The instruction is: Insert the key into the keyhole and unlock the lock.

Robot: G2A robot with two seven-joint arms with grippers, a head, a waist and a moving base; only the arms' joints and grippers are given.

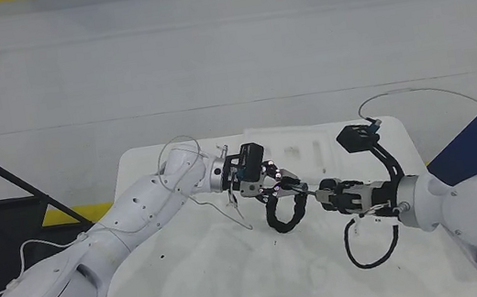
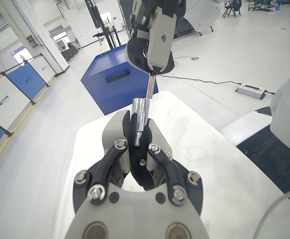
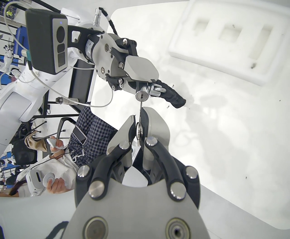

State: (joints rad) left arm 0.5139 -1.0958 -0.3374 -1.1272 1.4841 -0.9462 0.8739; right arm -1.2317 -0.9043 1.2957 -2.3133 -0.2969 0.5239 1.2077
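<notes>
The lock is a chrome cylinder [image 2: 141,113] on a black cable that hangs in a loop [image 1: 284,218] above the white table. My left gripper [image 2: 138,121] is shut on it just behind the cylinder, with the keyhole face [image 3: 142,96] turned toward the right arm. The right gripper [image 3: 139,115] is shut on the key's head and ring. The thin silver key [image 2: 150,87] points straight at the cylinder. Its tip meets the rim of the keyhole face. Whether it has entered the slot I cannot tell. In the top view both grippers [image 1: 272,183] [image 1: 325,194] meet over the table's middle.
A white foam tray [image 3: 181,48] with rectangular recesses lies at the table's far side [image 1: 305,146]. A blue cabinet [image 2: 108,74] stands off the table's right edge. Bare tabletop [image 1: 239,278] lies in front of and below both grippers.
</notes>
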